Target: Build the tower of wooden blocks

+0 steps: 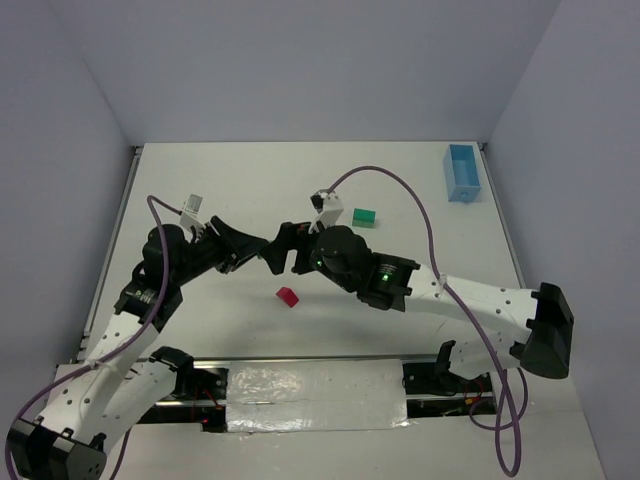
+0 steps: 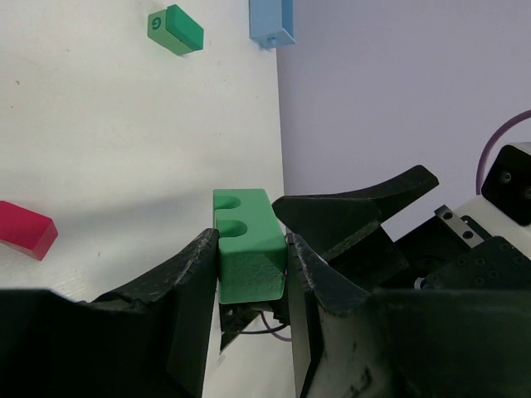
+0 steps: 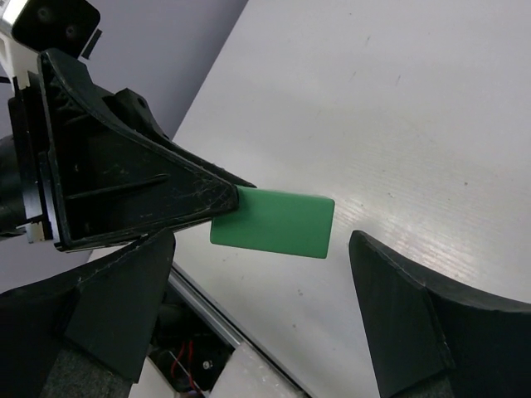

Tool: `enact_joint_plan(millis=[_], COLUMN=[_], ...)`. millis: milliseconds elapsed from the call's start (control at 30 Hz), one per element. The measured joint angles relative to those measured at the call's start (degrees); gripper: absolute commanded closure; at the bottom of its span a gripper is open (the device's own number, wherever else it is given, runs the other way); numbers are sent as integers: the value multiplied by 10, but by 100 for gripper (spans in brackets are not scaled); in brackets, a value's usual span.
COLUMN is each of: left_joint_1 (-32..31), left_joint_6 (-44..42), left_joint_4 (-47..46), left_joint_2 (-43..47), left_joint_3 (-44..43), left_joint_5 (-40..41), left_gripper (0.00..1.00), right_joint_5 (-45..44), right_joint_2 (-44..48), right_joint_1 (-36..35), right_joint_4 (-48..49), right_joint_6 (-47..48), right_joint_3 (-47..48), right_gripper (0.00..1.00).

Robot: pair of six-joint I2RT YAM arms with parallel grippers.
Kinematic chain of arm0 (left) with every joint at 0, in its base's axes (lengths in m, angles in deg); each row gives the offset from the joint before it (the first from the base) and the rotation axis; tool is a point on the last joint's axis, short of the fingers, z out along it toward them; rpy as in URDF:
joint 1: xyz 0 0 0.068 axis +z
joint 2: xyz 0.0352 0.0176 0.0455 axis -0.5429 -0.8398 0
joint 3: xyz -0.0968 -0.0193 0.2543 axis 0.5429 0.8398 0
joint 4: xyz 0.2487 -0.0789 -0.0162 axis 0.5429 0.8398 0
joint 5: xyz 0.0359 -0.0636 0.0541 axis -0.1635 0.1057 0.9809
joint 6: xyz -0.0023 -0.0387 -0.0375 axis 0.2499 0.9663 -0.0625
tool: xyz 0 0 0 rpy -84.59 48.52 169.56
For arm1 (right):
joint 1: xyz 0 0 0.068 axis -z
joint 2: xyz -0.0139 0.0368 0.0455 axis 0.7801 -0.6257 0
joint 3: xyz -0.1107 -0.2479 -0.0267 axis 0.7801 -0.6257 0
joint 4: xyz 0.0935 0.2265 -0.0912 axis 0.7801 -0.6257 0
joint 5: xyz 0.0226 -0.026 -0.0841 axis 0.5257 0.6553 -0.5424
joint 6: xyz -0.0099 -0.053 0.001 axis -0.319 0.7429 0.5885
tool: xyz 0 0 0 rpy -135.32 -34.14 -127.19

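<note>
My left gripper [image 2: 251, 242] is shut on a green block [image 2: 247, 249] with two round notches, held above the table. In the right wrist view the same block [image 3: 274, 221] sticks out of the left gripper's fingers [image 3: 149, 191], between the spread jaws of my open right gripper [image 3: 264, 245], which do not touch it. From above, the left gripper [image 1: 260, 248] and the right gripper [image 1: 283, 250] meet tip to tip mid-table, and the held block is hidden. A second green block [image 1: 364, 217] lies behind them. The red wedge [image 1: 288, 296] lies in front of them.
A light blue tray [image 1: 462, 172] stands at the far right near the wall and also shows in the left wrist view [image 2: 271, 21]. The second green block [image 2: 176, 29] and the red wedge [image 2: 25, 230] show there too. The right arm's purple cable [image 1: 400, 185] loops over the table.
</note>
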Motion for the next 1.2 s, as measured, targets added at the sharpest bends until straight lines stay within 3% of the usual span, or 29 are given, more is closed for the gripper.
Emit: enact_joint_plan(millis=[233, 333, 600, 733, 800, 833, 967, 1000, 1033, 1200], left_joint_1=[0, -1, -1, 0, 1, 1, 1, 1, 1, 0], left_joint_6=[0, 0, 0, -1, -3, -4, -8, -10, -14, -23], left_joint_4=[5, 5, 4, 5, 8, 10, 23, 26, 28, 33], left_joint_2=[-8, -8, -8, -8, -9, -10, -12, -13, -13, -17], left_joint_3=[-1, -1, -3, -4, -6, -7, -19, -23, -26, -33], left_joint_5=[0, 0, 3, 14, 19, 22, 28, 31, 32, 35], left_gripper=[100, 100, 100, 100, 90, 77, 63, 61, 52, 34], right_joint_5=[-22, -33, -50, -58, -61, -62, -62, -62, -61, -53], right_joint_2=[-36, -43, -46, -58, -63, -65, -65, -65, -65, -64], right_joint_1=[-17, -23, -24, -25, -25, -25, -25, -25, -24, -23], right_joint_4=[-18, -21, -24, -29, -30, -28, -18, -11, -5, 23], right_joint_6=[-3, -3, -3, -2, -1, 0, 8, 12, 17, 37], right_joint_3=[14, 21, 23, 36, 40, 41, 41, 39, 37, 25], right_gripper=[17, 28, 39, 55, 59, 63, 73, 81, 100, 100])
